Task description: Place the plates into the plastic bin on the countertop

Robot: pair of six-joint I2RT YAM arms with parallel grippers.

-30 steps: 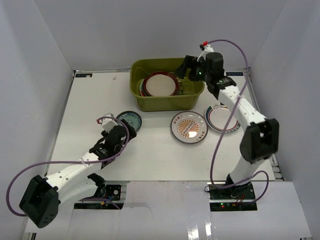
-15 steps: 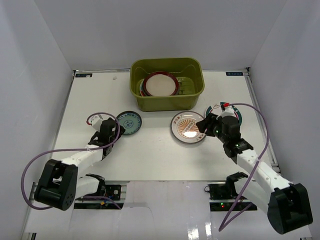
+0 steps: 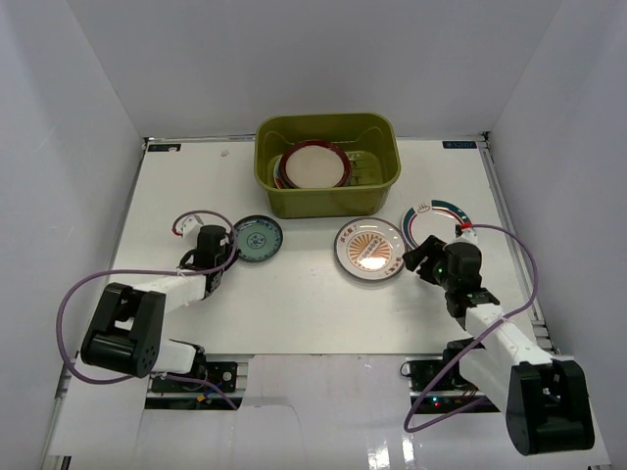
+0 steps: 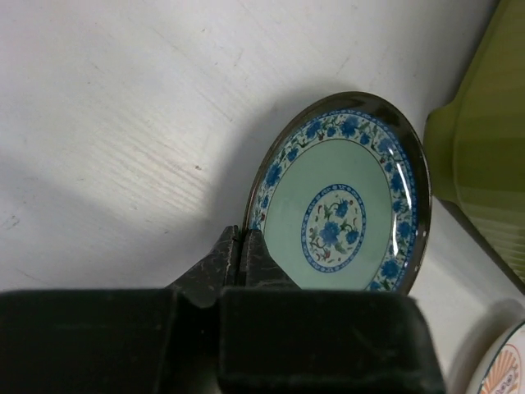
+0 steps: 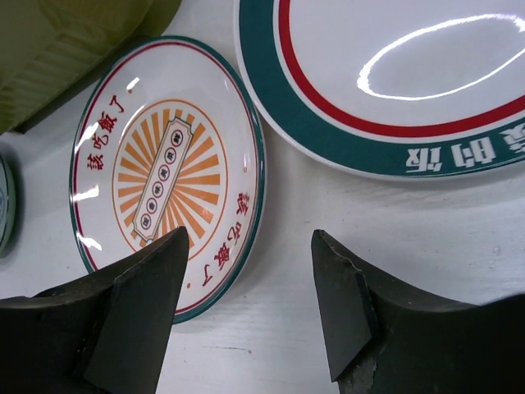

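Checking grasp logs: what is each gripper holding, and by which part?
Right gripper: nothing, jaws open by the sunburst plate. Left gripper: jaws shut on the near rim of the small teal plate, pinching it.

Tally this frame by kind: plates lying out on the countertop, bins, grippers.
Plates on the countertop: 3 (small teal-patterned plate, orange sunburst plate, red-and-teal plate)
Plastic bin: 1 (the stack of plates inside cannot be counted)
Grippers: 2 (left gripper, right gripper)
Total: 6
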